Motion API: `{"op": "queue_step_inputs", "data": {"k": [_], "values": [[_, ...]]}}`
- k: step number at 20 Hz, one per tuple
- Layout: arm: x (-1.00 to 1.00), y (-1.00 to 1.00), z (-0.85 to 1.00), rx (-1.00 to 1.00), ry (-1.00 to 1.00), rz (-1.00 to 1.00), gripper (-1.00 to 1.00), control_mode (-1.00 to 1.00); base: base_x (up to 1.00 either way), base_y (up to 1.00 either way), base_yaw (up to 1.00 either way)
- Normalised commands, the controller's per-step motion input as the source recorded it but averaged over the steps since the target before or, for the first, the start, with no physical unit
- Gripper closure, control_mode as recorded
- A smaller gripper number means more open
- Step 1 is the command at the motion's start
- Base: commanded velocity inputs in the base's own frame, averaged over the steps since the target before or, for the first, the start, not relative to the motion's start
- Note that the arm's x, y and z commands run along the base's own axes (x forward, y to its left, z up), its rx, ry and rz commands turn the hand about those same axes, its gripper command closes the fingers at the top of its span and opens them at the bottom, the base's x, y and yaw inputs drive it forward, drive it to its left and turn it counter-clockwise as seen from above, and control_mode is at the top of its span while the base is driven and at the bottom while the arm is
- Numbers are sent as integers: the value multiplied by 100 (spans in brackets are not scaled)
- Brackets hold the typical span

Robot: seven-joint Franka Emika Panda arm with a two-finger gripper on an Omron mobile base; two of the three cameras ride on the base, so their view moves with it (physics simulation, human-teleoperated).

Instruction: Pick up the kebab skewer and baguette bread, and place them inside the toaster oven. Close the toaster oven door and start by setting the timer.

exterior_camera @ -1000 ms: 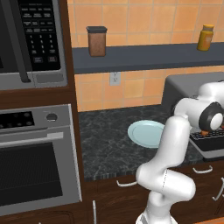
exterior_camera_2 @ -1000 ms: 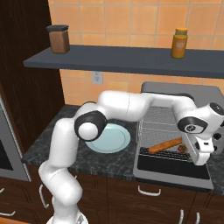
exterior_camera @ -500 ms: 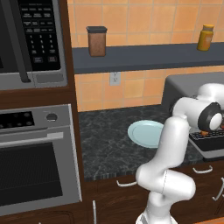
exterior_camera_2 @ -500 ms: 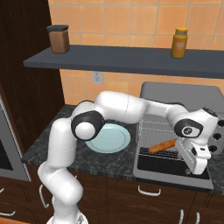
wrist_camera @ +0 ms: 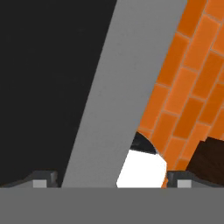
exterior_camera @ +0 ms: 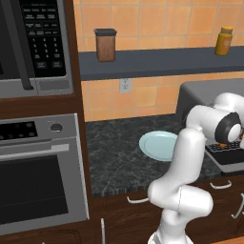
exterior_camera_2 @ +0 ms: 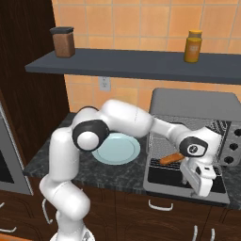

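One baguette bread [exterior_camera_2: 171,158] lies on the rack just beside the spread, empty tool [exterior_camera_2: 200,181].

The toaster oven [exterior_camera_2: 194,101] stands at the right of the right base view, a grey metal box with a rounded top, on the dark counter below the shelf. Its cavity is open, with wire rack bars showing inside. The toaster oven door [exterior_camera_2: 164,181] is folded down flat toward the front, a dark glass panel in a light grey frame, at lower right. The baguette bread [exterior_camera_2: 171,158], a slim orange-brown stick, lies tilted at the cavity mouth, just above the door's hinge edge. In the left base view the oven [exterior_camera: 200,93] sits at the right edge, its lowered door [exterior_camera: 228,159] below. The kebab skewer cannot be made out.
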Motion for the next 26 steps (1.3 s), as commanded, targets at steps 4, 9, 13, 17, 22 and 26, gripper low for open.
{"op": "queue_step_inputs", "data": {"k": [4, 9, 13, 17, 22, 26], "values": [[-6, 22, -31, 0, 5, 0, -100, -100, 0, 0, 0], [0, 16, -18, 0, 0, 0, -100, -100, 0, 0, 0], [3, 19, -14, 0, 0, 0, -100, -100, 0, 0, 0], [30, 36, -14, 0, 0, 0, -100, -100, 0, 0, 0], [46, 35, -3, -1, 0, 0, -100, -100, 0, 0, 0], [47, 23, -5, -2, 0, 0, -100, -100, 0, 0, 0]]}}
